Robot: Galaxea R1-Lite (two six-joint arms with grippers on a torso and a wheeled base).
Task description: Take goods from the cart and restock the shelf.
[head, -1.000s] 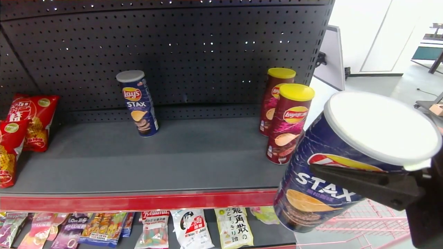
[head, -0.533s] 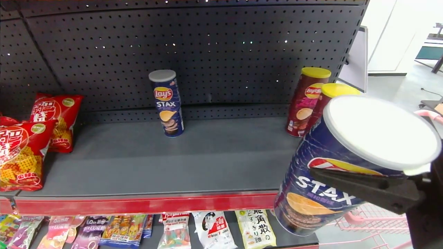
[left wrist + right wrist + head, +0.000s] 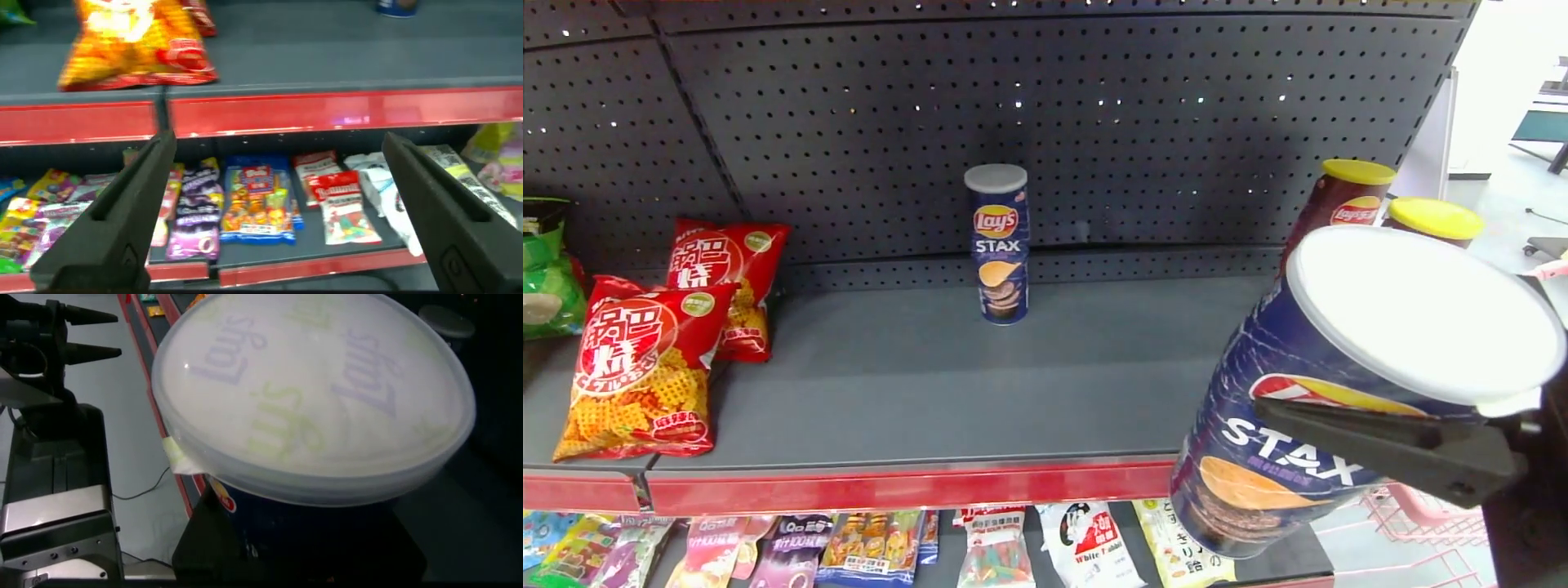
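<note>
My right gripper [image 3: 1327, 396] is shut on a blue chips can [image 3: 1282, 384] with a white lid, held tilted close to the head camera, off the right end of the grey shelf [image 3: 980, 384]. One dark finger [image 3: 1388, 449] crosses the can's front. The right wrist view shows the can's lid [image 3: 310, 392] from above. Another blue can [image 3: 999, 243] stands upright at the back middle of the shelf. My left gripper [image 3: 278, 143] is open with nothing between its fingers, facing the shelf's red front edge [image 3: 327, 114] and the snack packs below it.
Two maroon cans with yellow lids [image 3: 1343, 204] [image 3: 1433, 220] stand at the shelf's right end, partly behind the held can. Red snack bags [image 3: 645, 367] [image 3: 727, 282] and a green bag [image 3: 543, 278] lie at the left. A pink cart [image 3: 1421, 523] is at lower right.
The head camera has swung left, so the shelf and its goods sit further right in the picture. The held can and the right gripper keep the same place in the view.
</note>
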